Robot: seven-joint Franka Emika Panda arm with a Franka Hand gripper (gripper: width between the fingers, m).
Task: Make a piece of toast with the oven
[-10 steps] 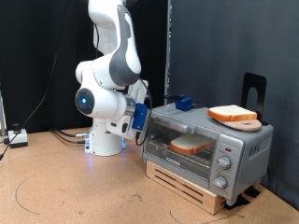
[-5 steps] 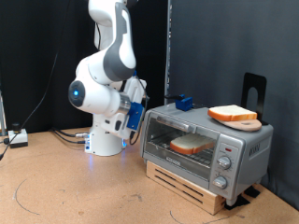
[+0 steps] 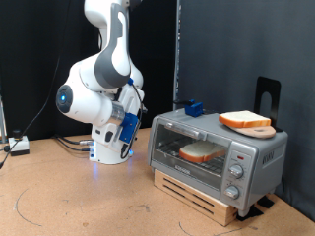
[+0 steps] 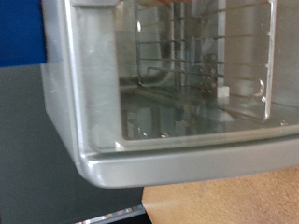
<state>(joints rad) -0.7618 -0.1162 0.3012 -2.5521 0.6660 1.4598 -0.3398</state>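
The jaws cannot be made out in either view: in the exterior view the hand end of the arm [image 3: 126, 126] hangs low beside the oven [image 3: 217, 153], angled down toward the bench [image 3: 79, 197], and whether the jaws are spread or pressed together I cannot tell. Nothing shows between them.

Nearest the jaws is the oven's end wall, on the exterior view's left, just beside the hand with a narrow gap between. The wrist view is filled by the oven [image 4: 168, 93] seen close: its silver frame, the glass door and the wire rack [image 4: 187, 65] behind the glass, with a strip of bench [image 4: 224, 201] below.

Farther from the jaws, inside the oven behind the shut glass door, lies the piece of toast [image 3: 200, 152], pale-faced, flat on the rack. The oven stands on a low wooden crate [image 3: 202, 193] on the bench.

Farther still, across the oven's top, a second slice [image 3: 245, 120] with an orange-brown crust rests on a small round wooden board [image 3: 258, 131]. A small blue object [image 3: 191, 107] sits at the top's rear edge, closer to the jaws than that slice. The knobs [image 3: 236, 174] are on the front panel at the end of the oven farthest from the jaws.
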